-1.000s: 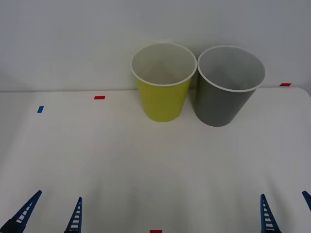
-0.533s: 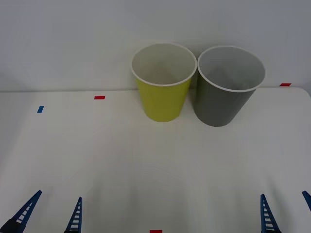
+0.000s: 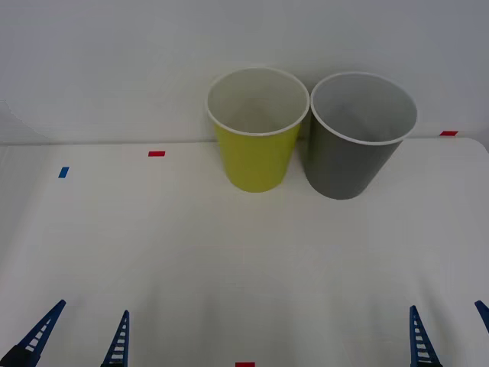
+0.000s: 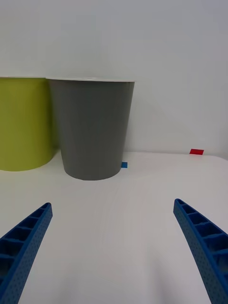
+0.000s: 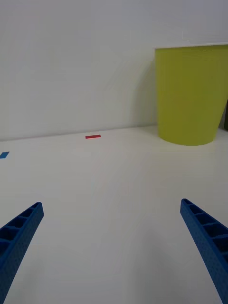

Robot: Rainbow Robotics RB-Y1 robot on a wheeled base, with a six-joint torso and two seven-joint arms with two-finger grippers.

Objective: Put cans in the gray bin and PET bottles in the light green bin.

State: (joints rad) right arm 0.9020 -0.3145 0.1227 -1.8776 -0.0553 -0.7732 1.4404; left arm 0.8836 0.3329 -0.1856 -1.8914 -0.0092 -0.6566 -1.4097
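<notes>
No brand, label or writing can be read on either bin. The left pincer (image 3: 72,336) sits low at the near left edge of the white worktop (image 3: 229,260), its two blue ribbed fingers (image 5: 209,242) spread wide apart with nothing between them and nothing touching them. The right pincer (image 3: 451,332) sits at the near right edge in the same way, its fingers (image 4: 202,242) splayed wide and holding nothing. Both point toward the far side of the worktop. The light green bin (image 3: 257,130) stands upright at the far middle, against the pale wall, and the gray bin (image 3: 357,136) stands upright just to its right, the two white rims side by side and almost touching. Both bins show pale insides. Small red tape marks (image 3: 157,154) and a blue one (image 3: 63,172) lie flat on the worktop, on both sides of the bins and at the near edge.
</notes>
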